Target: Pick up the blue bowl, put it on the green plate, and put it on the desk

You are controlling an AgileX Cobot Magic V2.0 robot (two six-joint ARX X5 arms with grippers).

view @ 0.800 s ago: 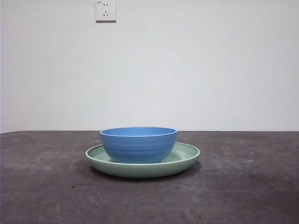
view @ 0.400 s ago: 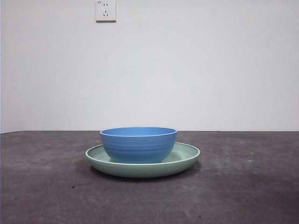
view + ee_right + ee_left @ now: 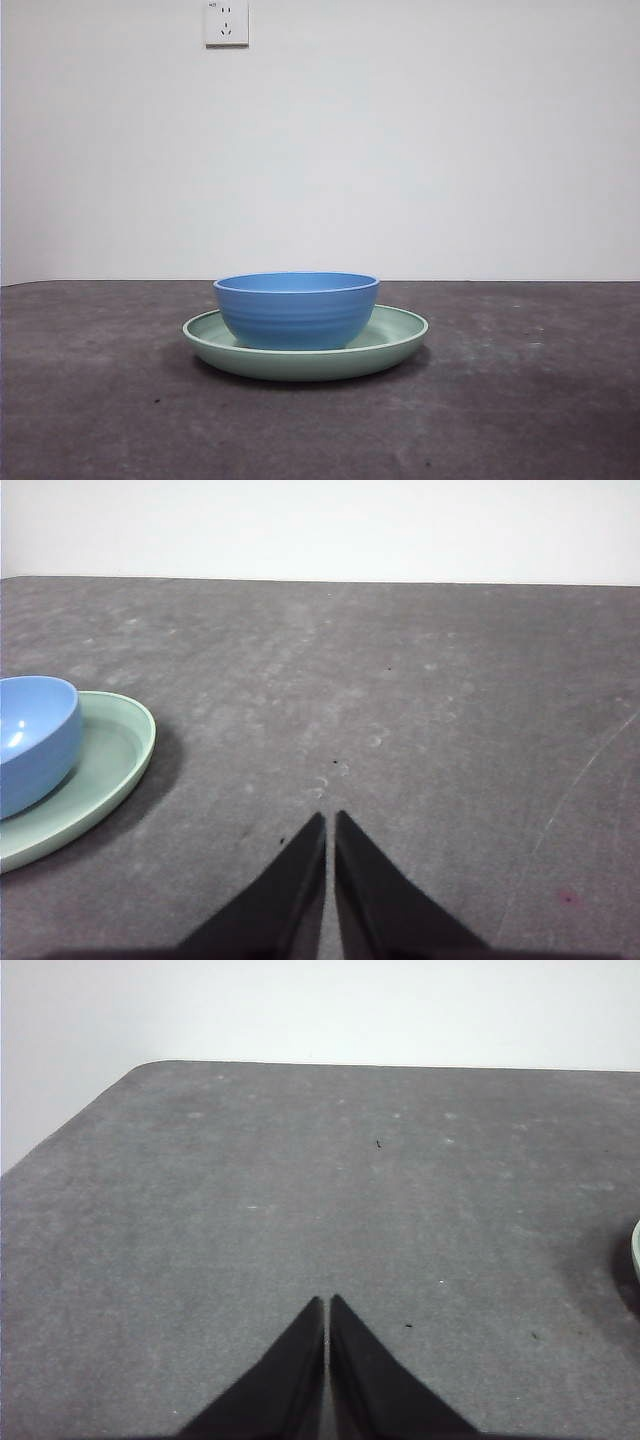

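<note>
Blue bowl [image 3: 296, 310] seated upright on green plate [image 3: 400, 335]; placement done, setting onto tabletop [image 3: 520, 420] judged outstanding. Left tool [image 3: 327, 1305] and right tool [image 3: 330, 822]: jaws pressed together, empty, well apart from bowl. Tabletop dark, scuffed; white wall, socket [image 3: 226, 22] above.

Even diffuse light, bright washed-out wall [image 3: 420, 140], soft shadow beside green plate [image 3: 120, 750] on desk [image 3: 430, 710], faint sheen inside blue bowl [image 3: 25, 730], slightly grainy, sharp focus
</note>
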